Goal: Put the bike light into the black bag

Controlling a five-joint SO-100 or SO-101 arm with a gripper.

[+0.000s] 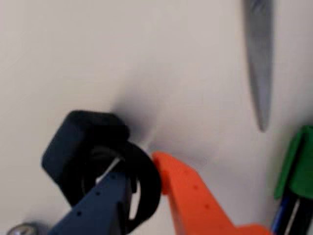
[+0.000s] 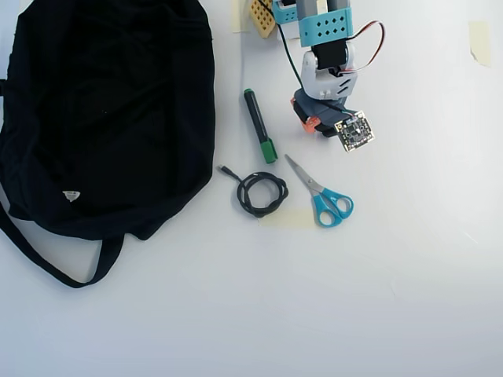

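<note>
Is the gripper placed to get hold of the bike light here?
Probably yes. In the wrist view the gripper already has its blue finger over the bike light and its orange finger alongside, and the light's strap lies between them.

Close wrist view at table (image 1: 98,58); overhead view straight down.

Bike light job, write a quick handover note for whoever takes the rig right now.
Gripper: closed on the bike light's strap, dark finger through its loop, orange finger outside; a firm grip cannot be confirmed.
Bike light: on the table under the arm, hidden in the overhead view.
Black bag: far left in the overhead view, past the green marker.
Done: reached the light.
Left: secure it, lift, carry it over the marker, drop it in the bag.
</note>
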